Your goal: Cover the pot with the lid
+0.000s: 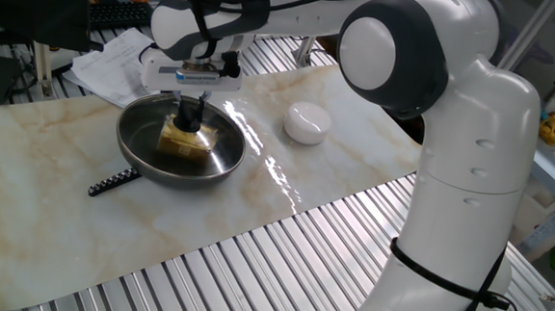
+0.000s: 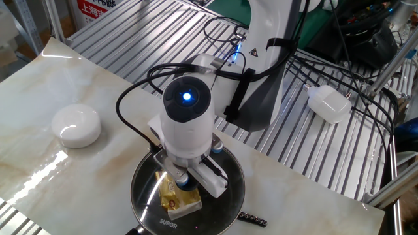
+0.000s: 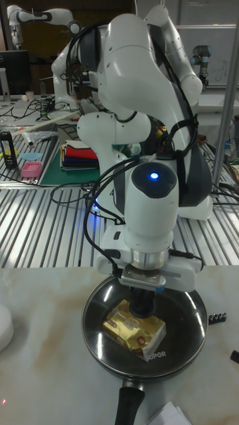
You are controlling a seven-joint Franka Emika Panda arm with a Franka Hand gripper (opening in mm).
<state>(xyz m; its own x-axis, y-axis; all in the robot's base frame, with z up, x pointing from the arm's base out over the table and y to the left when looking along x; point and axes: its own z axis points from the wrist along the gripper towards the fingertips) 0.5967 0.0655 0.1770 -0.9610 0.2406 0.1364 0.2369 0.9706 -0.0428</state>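
The black pot (image 1: 135,156) stands on the marble table top, its long handle (image 3: 129,402) pointing at the tall fixed view's camera. The glass lid (image 3: 106,340) lies flat over it, rim on rim, with glare on the glass. My gripper (image 3: 141,307) points straight down at the lid's centre, fingers close together around the small black knob. In the other fixed view the gripper (image 2: 184,185) and wrist hide part of the lid (image 2: 215,199). A yellow box (image 1: 184,142) shows through the glass inside the pot.
A white rounded puck (image 1: 307,122) sits beside the pot. Near the pot's rim lies a short black studded strip (image 1: 112,181). Papers (image 1: 109,68) lie behind the pot. Metal slats (image 1: 251,270) surround the marble top.
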